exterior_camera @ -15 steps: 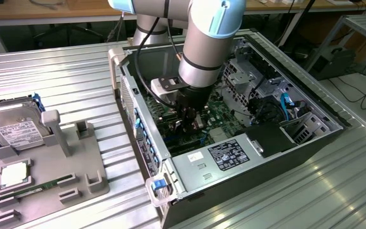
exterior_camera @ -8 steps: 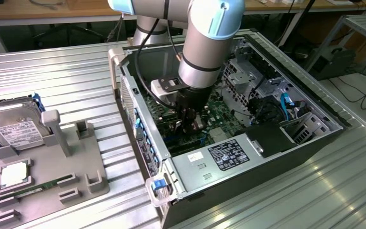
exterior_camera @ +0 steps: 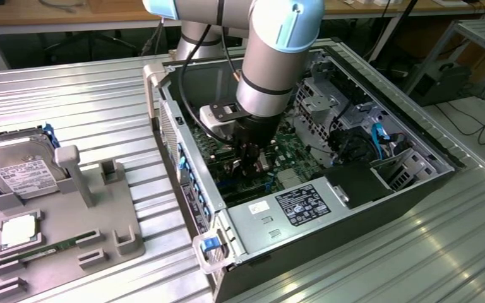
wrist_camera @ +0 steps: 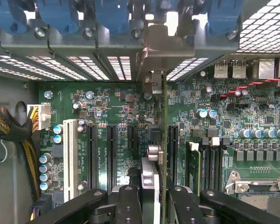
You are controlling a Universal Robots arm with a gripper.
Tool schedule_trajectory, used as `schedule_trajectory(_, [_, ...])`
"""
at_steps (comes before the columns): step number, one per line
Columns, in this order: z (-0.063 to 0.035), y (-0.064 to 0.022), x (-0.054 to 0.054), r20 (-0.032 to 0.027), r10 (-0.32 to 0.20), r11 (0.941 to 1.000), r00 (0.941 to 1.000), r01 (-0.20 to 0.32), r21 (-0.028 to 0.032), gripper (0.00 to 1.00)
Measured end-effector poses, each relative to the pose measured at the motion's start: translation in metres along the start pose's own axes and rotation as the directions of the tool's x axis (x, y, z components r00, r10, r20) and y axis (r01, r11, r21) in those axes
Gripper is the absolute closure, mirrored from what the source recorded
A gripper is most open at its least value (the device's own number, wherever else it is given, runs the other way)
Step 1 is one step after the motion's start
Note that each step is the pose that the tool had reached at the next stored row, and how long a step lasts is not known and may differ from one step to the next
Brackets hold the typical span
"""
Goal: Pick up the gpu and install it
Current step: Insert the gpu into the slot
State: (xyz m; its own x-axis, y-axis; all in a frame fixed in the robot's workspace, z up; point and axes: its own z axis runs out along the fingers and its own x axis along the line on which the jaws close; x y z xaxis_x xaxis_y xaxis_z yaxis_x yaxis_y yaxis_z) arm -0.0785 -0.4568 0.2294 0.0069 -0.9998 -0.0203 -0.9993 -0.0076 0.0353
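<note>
My gripper (wrist_camera: 154, 200) is shut on the gpu (wrist_camera: 162, 121), which I see edge-on as a thin green card between the black fingers (wrist_camera: 128, 200). Its silver end bracket (wrist_camera: 165, 51) stands against the slotted rear wall of the computer case (exterior_camera: 335, 246). The card hangs over the green motherboard (wrist_camera: 116, 107), in line with a black expansion slot (wrist_camera: 171, 149). I cannot tell whether it touches that slot. In the exterior view the arm reaches straight down into the open case, with the gripper (exterior_camera: 255, 158) low over the board.
A white slot (wrist_camera: 70, 154) and black slots (wrist_camera: 111, 154) lie beside the card. A braided cable bundle (wrist_camera: 9, 130) runs along the case wall. On the exterior view's left, a grey holder (exterior_camera: 99, 214) carries a hard drive (exterior_camera: 19, 167), a processor (exterior_camera: 19, 230) and a RAM stick (exterior_camera: 48, 249).
</note>
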Motion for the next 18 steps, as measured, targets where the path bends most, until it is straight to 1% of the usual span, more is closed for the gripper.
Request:
schedule_trajectory(1, [0.0,0.0,0.0,0.0,0.0,1.0,1.0,0.0,0.0,0.72])
schedule_trajectory(3, [0.0007,0.0001,0.0,0.0029,0.0,1.0,1.0,0.0,0.0006,0.71])
schedule_trajectory(4, [-0.0006,0.0001,0.0,0.001,0.0,1.0,1.0,0.0,0.0006,0.71])
schedule_trajectory(5, [-0.0019,0.0002,0.0,0.0001,0.0,1.0,1.0,0.0,0.0001,0.65])
schedule_trajectory(7, [-0.0054,0.0002,0.0,0.0002,0.0,1.0,1.0,0.0,0.0005,0.65])
schedule_trajectory(14, [-0.0293,0.001,-0.001,0.0002,-0.001,1.0,1.0,0.001,0.0034,0.65])
schedule_trajectory(18, [-0.0399,0.0014,-0.001,0.0003,-0.001,1.0,1.0,0.001,0.0047,0.65])
